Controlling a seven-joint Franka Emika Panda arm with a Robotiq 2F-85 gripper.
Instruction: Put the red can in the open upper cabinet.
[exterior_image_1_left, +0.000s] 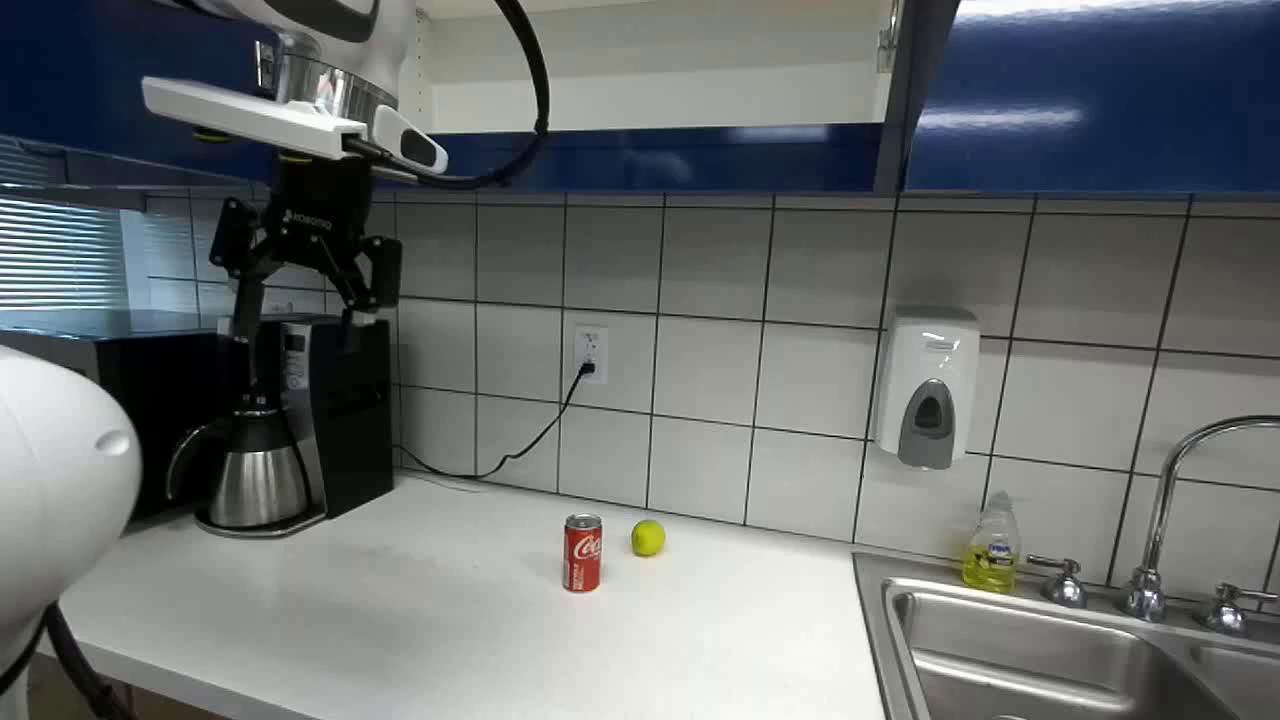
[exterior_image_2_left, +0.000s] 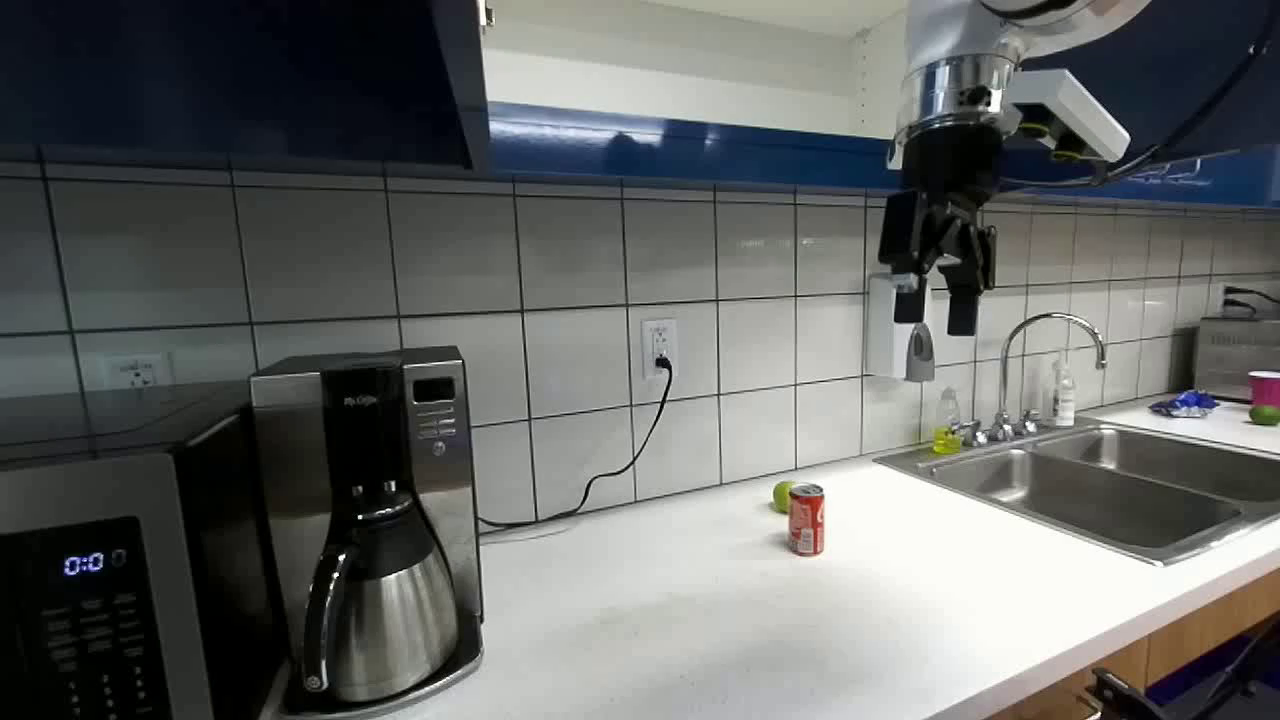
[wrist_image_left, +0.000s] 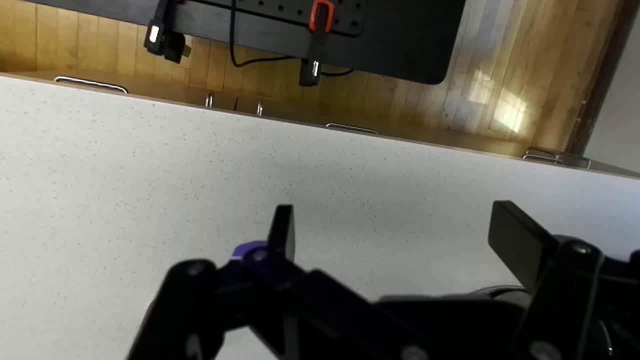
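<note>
The red can stands upright on the white counter, with a silvery top and pale lettering. It also shows in an exterior view, and I cannot make it out in the wrist view. The open upper cabinet is on the wall above the counter, with a pale interior and a dark blue lower edge. Its interior also shows in an exterior view. My gripper is open and empty, pointing down, well above the counter and apart from the can. It shows likewise in an exterior view and in the wrist view.
A yellow-green ball sits close behind the can. A coffee maker with a steel carafe and a microwave stand at one end. A sink, faucet, soap bottle and wall dispenser are at the other.
</note>
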